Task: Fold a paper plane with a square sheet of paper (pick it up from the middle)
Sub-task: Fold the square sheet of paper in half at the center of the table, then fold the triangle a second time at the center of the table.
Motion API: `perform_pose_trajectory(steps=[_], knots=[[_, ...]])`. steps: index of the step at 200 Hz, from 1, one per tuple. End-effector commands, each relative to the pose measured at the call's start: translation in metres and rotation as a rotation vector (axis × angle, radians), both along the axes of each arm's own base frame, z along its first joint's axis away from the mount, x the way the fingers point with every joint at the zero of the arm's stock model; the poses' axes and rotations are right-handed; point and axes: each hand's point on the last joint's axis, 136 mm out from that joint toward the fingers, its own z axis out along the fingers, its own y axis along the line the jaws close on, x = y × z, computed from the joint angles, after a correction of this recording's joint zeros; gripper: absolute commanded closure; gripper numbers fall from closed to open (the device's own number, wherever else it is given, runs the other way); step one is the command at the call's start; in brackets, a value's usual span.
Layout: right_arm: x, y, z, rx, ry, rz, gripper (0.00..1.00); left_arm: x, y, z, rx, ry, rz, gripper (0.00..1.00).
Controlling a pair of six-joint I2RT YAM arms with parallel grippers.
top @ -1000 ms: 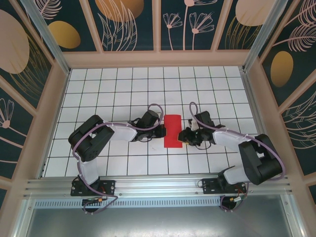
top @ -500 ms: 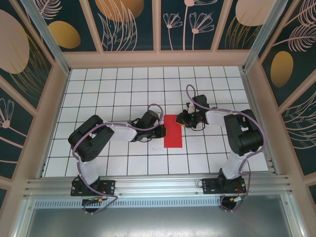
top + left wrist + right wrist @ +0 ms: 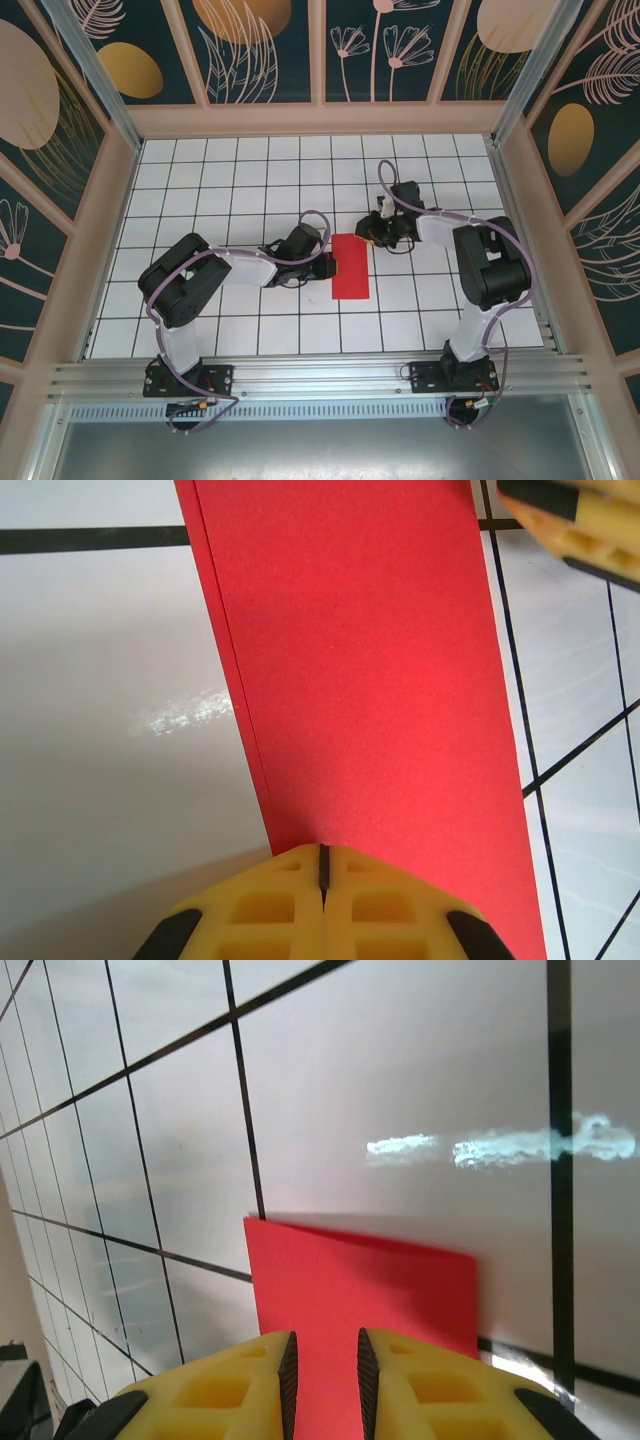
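The red paper (image 3: pixel 351 266) lies flat on the tiled table as a narrow rectangle, folded double; two stacked edges show along its left side in the left wrist view (image 3: pixel 370 680). My left gripper (image 3: pixel 330 266) is shut, its joined tips (image 3: pixel 323 852) resting on the paper's left edge. My right gripper (image 3: pixel 367 232) sits at the paper's far right corner. Its jaws stand a narrow gap apart (image 3: pixel 322 1360), with the red paper (image 3: pixel 360 1280) lying beneath them and its far edge just ahead.
The white grid table (image 3: pixel 240 180) is boxed in by beige rails and patterned walls (image 3: pixel 320 50). A yellow finger (image 3: pixel 585 525) of the right gripper shows at the top right of the left wrist view, beside the paper's right edge.
The right gripper has moved from the paper's right side up to its far right corner, with its arm swung back. The left arm and the paper have stayed put.
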Motion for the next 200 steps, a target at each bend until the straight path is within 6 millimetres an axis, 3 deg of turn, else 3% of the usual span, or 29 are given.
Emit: perform_pose_trajectory(steps=[1,30,56,79,89,98,119,160,200], knots=[[-0.002,-0.003,-0.028,-0.02,0.061,0.005,0.73,-0.031,0.044,-0.05,0.21,0.138,0.015,1.0],[-0.003,-0.007,-0.043,-0.031,0.094,0.003,0.74,-0.03,0.043,-0.045,0.202,0.129,0.015,1.0],[0.001,-0.005,-0.019,-0.023,0.05,0.018,0.73,-0.026,0.038,-0.031,0.173,0.112,0.018,1.0],[-0.001,-0.007,0.01,-0.026,-0.008,0.024,0.7,-0.014,0.029,0.006,0.104,0.046,0.037,0.76],[-0.005,-0.008,0.02,-0.034,-0.028,0.025,0.69,-0.01,0.025,0.025,0.068,0.011,0.046,0.7],[-0.01,-0.012,0.023,-0.058,-0.034,0.016,0.68,-0.004,0.024,0.046,0.033,-0.03,0.062,0.63],[-0.029,-0.018,0.026,-0.126,-0.04,0.009,0.66,0.002,0.032,0.068,-0.002,-0.068,0.099,0.54],[-0.078,-0.002,0.017,-0.188,-0.022,0.014,0.64,0.0,0.052,0.071,-0.14,-0.029,0.148,0.49],[-0.099,0.006,0.007,-0.177,0.006,-0.016,0.62,-0.004,0.045,0.069,-0.234,0.014,0.122,0.46]])
